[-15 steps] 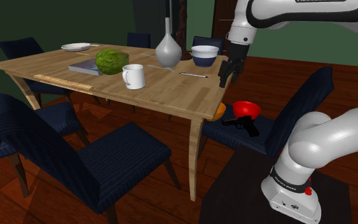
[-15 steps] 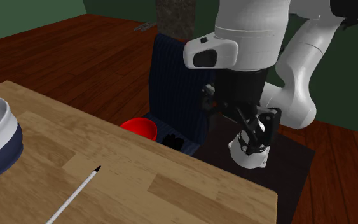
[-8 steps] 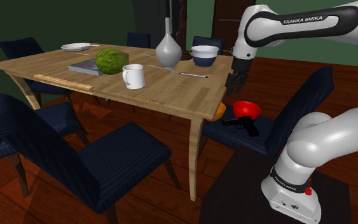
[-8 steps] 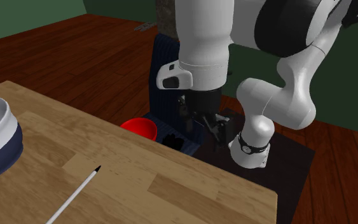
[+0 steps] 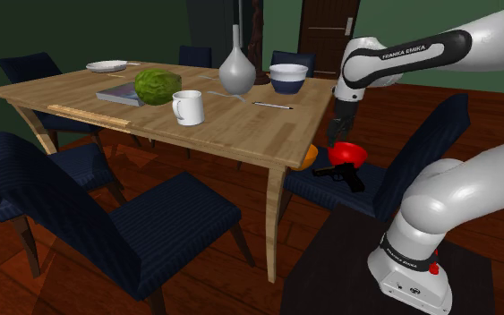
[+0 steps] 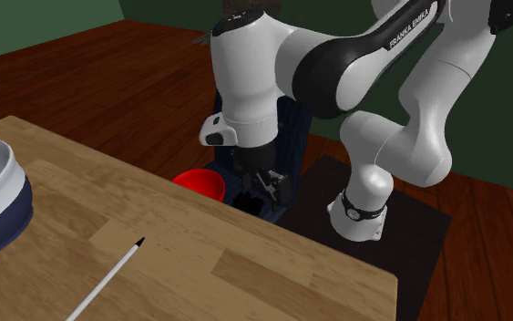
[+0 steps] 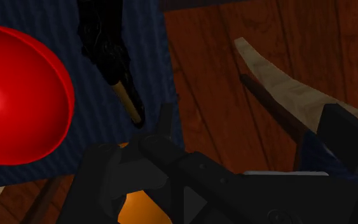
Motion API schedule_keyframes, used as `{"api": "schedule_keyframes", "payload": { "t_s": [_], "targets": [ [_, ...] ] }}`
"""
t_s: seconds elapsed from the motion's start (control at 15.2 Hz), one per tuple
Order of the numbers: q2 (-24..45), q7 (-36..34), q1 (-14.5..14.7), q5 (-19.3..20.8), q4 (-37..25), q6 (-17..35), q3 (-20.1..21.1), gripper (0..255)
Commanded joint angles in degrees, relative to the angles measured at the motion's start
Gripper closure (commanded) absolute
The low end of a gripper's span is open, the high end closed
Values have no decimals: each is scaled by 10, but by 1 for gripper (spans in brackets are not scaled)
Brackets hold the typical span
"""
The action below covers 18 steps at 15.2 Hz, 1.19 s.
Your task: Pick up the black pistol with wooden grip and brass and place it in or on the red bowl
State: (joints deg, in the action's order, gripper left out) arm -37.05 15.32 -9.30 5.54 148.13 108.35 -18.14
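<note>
Pistol, black, with a tan wooden grip: one. It lies flat on the seat of a dark blue upholstered chair, just beside the round red bowl, also one, on the same seat. One round orange fruit sits near them.

Black two-finger gripper: one. It hangs above the bowl and pistol, fingers apart, nothing between them.

We judge the step in hand to be the approach. To do it well we would:
- centre over the pistol;
- turn the fingers across its narrow body;
- descend clear of the bowl's rim and the corner of the light wooden table;
- close near the middle, so the pistol lifts level.

On the table we count:
- one white mug
- one grey long-necked vase
- one blue-and-white bowl
- one green cabbage
- one white plate
- one flat book
- one thin pen
</note>
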Motion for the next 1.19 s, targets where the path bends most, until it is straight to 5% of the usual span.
{"api": "schedule_keyframes", "payload": {
  "t_s": [0.0, 0.66, 1.12],
  "targets": [
    [20, 22, -10, 14, 10, 24, -22, 0],
    [183, 142, -35, 44, 4, 153, -136, 0],
    [228, 160, -30, 33, 28, 217, -153, 0]
  ]
}}
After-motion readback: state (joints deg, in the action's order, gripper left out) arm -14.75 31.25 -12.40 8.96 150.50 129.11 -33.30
